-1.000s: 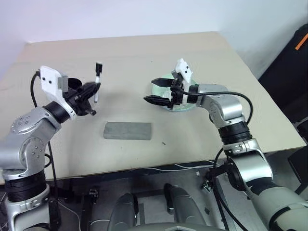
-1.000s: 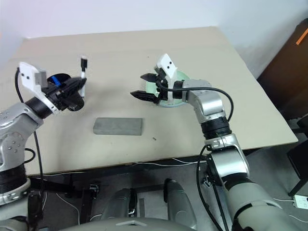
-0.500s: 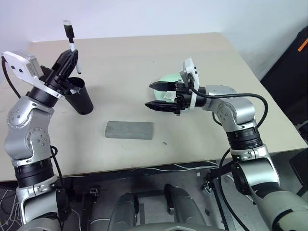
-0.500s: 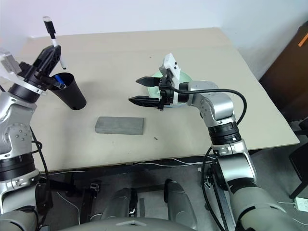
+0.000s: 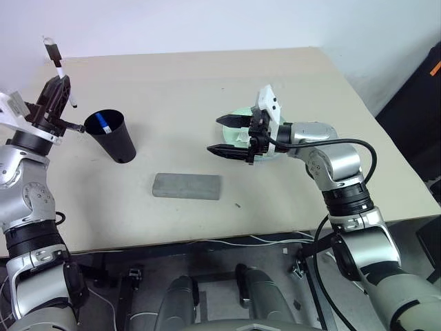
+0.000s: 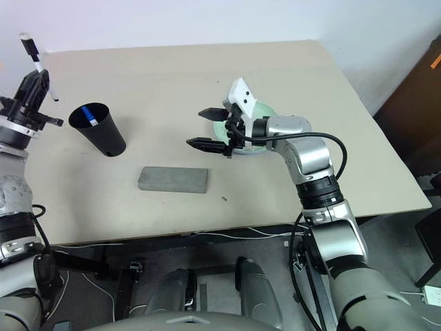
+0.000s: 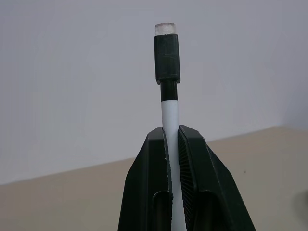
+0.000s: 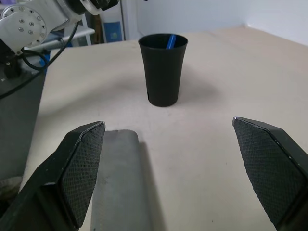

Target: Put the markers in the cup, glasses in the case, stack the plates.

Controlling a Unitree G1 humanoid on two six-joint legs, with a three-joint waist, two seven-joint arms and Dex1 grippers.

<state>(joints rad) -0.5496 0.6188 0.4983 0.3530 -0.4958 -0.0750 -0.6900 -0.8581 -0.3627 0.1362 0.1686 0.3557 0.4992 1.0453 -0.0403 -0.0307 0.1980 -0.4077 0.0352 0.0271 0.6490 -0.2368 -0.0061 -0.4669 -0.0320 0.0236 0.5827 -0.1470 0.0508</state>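
Left gripper point(image 5: 56, 88) is clamped on the black-capped marker point(image 5: 55, 62), holding it raised at the far left edge of the worktop point(image 5: 207, 89), cap end up and tilted slightly left. The left wrist view shows the white barrel pinched between both fingers point(image 7: 144, 192), cap sticking out past the tips. The marker is up and to the left of the cup point(image 5: 110, 135), not over its mouth.

The cup stands upright on the left part of the worktop, the blue-capped marker point(image 5: 101, 123) inside it, leaning on the inner wall.

The case point(image 5: 187, 186) lies closed, flat, near-centre, long side running left-right, to the right and nearer than the cup, well apart from it.

Right gripper point(image 5: 229, 135) hovers above the centre-right of the worktop, pointing left, fingers spread wide, nothing between them. Just behind it a pale mint plate point(image 5: 242, 114) sits on the worktop, mostly hidden by the gripper and wrist; cannot tell whether a second plate lies with it.

In the right wrist view cup and case sit ahead between the parted fingers.
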